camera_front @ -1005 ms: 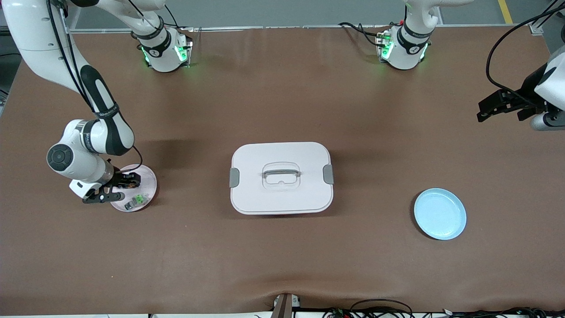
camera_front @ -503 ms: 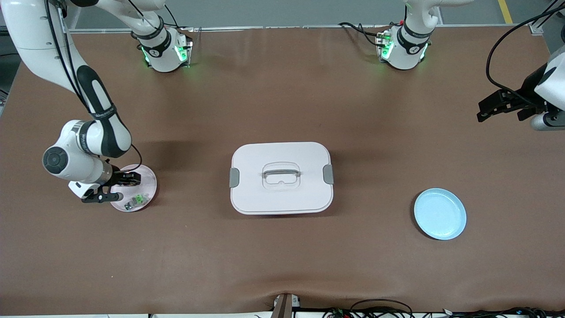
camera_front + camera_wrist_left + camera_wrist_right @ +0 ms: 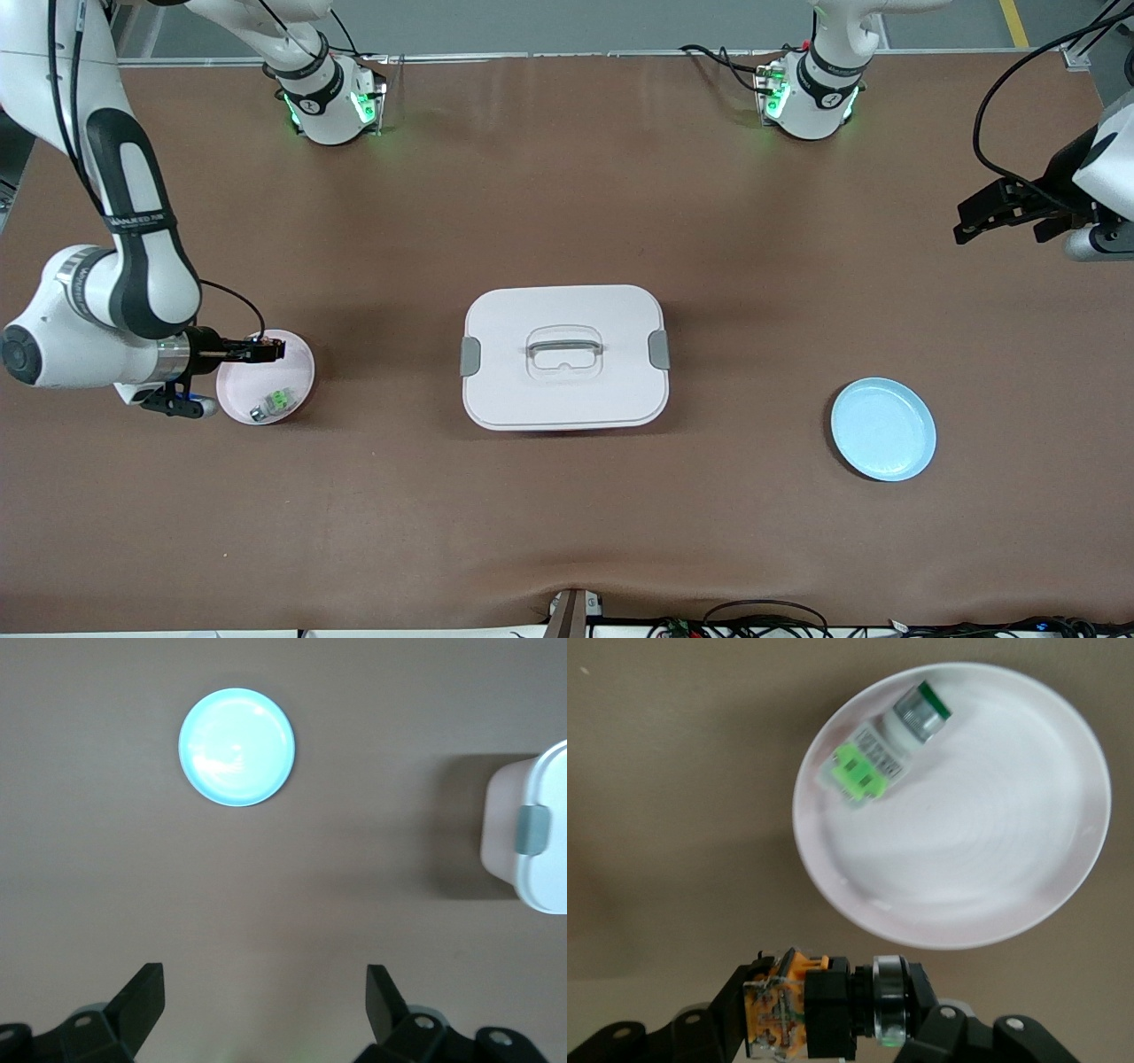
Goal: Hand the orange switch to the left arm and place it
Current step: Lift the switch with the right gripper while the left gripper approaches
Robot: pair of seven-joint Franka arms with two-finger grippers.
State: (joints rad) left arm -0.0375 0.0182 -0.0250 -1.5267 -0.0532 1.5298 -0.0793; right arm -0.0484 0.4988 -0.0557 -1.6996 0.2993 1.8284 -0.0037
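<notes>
Since a second ago the right arm has swung out toward its end of the counter and lifted: its wrist, which hung low over the pink plate (image 3: 282, 377), now sits off the plate's rim, and the right hand (image 3: 266, 351) reaches in level over the plate's upper edge. That hand is clamped on the switch (image 3: 824, 1010), which is up off the plate; in the right wrist view the black body with orange parts sits crosswise between the fingers (image 3: 939, 1032), with the plate below it. A green-and-silver part (image 3: 273, 404) lies alone in the plate, on the side nearer the front camera.

Nothing else has shifted. The box (image 3: 564, 355) sits in the middle of the counter, lid on, grey latches at both ends and the grey handle on top. A blue plate (image 3: 883, 429) lies toward the left arm's end, nearer the front camera than the box and well apart from it.

The left arm waits at its end of the counter, with the left hand (image 3: 1005, 211) raised over bare surface, fingers (image 3: 142, 997) spread wide and holding nothing. Its wrist view looks down on the blue plate (image 3: 236, 746) and one latched end of the box (image 3: 530, 837).
</notes>
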